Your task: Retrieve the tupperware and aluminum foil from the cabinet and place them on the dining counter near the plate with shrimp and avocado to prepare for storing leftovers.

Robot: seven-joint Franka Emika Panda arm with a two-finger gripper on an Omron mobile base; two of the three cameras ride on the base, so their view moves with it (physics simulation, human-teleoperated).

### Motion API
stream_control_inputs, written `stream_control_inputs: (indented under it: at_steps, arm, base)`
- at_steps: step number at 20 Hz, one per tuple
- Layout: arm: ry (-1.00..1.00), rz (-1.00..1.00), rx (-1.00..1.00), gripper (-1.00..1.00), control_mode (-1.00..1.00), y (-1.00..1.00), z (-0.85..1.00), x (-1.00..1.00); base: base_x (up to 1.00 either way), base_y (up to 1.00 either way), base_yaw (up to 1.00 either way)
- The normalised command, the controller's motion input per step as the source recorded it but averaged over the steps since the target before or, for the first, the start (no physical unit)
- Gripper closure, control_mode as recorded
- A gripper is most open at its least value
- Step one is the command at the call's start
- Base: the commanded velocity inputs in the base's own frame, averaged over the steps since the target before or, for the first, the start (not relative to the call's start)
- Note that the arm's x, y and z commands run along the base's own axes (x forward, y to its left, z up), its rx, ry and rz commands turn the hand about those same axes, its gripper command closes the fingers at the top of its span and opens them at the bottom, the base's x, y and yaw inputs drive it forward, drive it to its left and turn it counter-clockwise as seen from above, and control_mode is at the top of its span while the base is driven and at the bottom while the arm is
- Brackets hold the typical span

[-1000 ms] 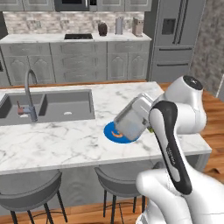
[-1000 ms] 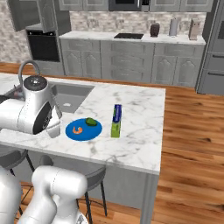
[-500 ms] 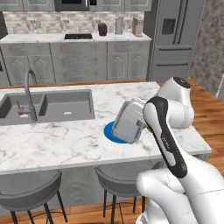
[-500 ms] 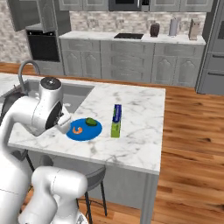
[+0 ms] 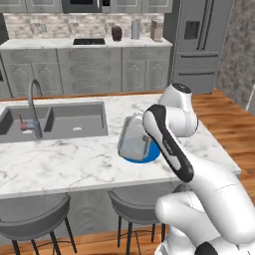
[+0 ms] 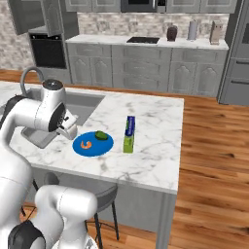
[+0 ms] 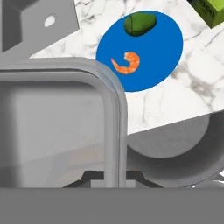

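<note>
Since a second ago my arm has swung further in over the dining counter (image 6: 160, 121), and the tupperware (image 5: 133, 141) I carry still hangs near the plate, tilted on its side. That marble island is the biggest thing before me, its sink (image 5: 55, 119) well off to the left in the left base view. On the counter the aluminum foil (image 6: 129, 133) already lies just right of the plate with shrimp and avocado (image 6: 93, 144), apart from it, so one item is delivered. My gripper (image 6: 67, 127) is clamped shut on the tupperware's rim, and in the hand view the grey wall of the container (image 7: 57, 127) crowds the near side with the blue plate (image 7: 144, 52) beyond it

To finish well, I judge I should level the container first, then bring it down on bare marble beside the plate, on the side away from the foil. It must not land on the plate rim or the shrimp (image 7: 127, 62). Only once its base sits flat should I let go
</note>
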Motion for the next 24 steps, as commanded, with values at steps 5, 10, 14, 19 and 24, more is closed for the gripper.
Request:
stream_control_inputs:
  at_steps: [5,10,14,19,24]
  arm:
    - [0.0,0.0,0.0,1.0,-1.0,0.02,-0.03,0.32]
    - [0.0,0.0,-0.04,1.0,-1.0,0.27,-0.2,0.27]
    - [0.0,0.0,-0.08,1.0,-1.0,0.43,-0.22,0.28]
    - [0.0,0.0,-0.03,1.0,-1.0,0.14,-0.2,0.28]
    - [0.0,0.0,0.0,1.0,-1.0,0.0,-0.26,0.25]
  base:
    - [0.0,0.0,0.0]
    - [0.0,0.0,0.0]
    - [0.0,0.0,0.0]
    - [0.0,0.0,0.0]
    - [0.0,0.0,0.0]
